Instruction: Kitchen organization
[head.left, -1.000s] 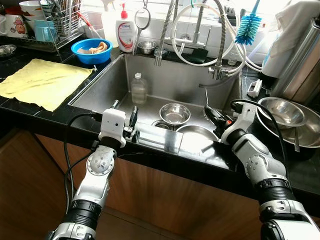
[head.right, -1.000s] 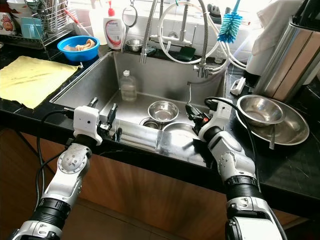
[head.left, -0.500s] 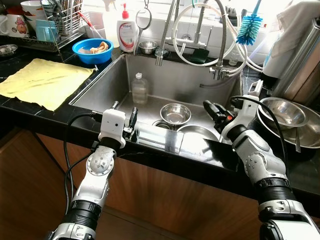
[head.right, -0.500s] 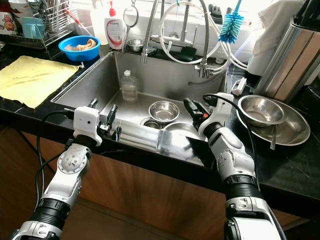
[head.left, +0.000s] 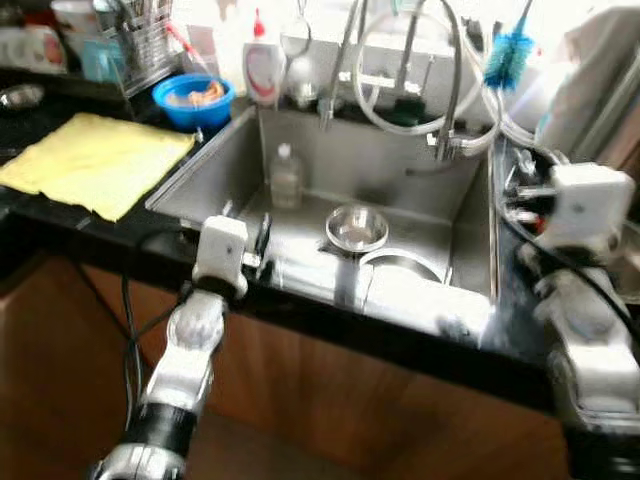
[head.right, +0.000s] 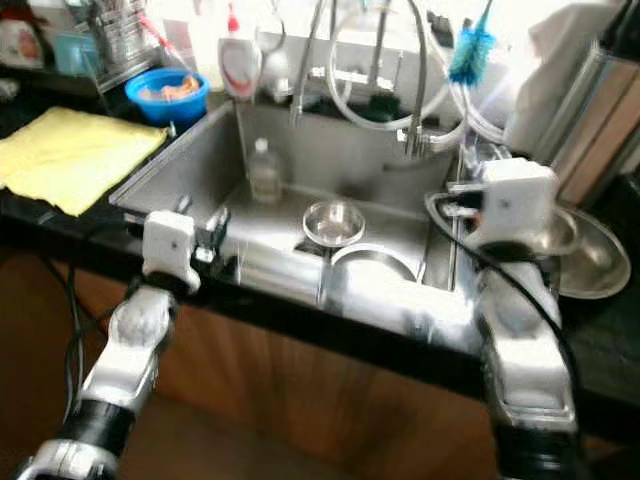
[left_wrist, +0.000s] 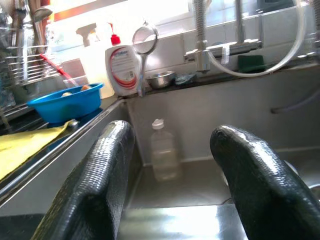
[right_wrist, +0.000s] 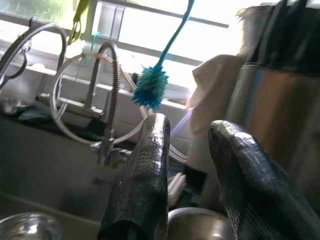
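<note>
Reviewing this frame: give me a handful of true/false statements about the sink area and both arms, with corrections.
1. A clear plastic bottle stands inside the sink. True.
2. The yellow cloth hangs over the tap. False: it lies flat on the counter to the left of the sink.
3. The left gripper holds the bottle. False: its jaws are open and empty, at the sink's front edge.
4. A small steel bowl sits on the sink floor. True.
5. The right gripper is open with nothing between its jaws. True.

A home kitchen: steel sink (head.left: 300, 190), faucet (head.left: 440, 80) (hoses looped), dish rack (head.left: 140, 40).
</note>
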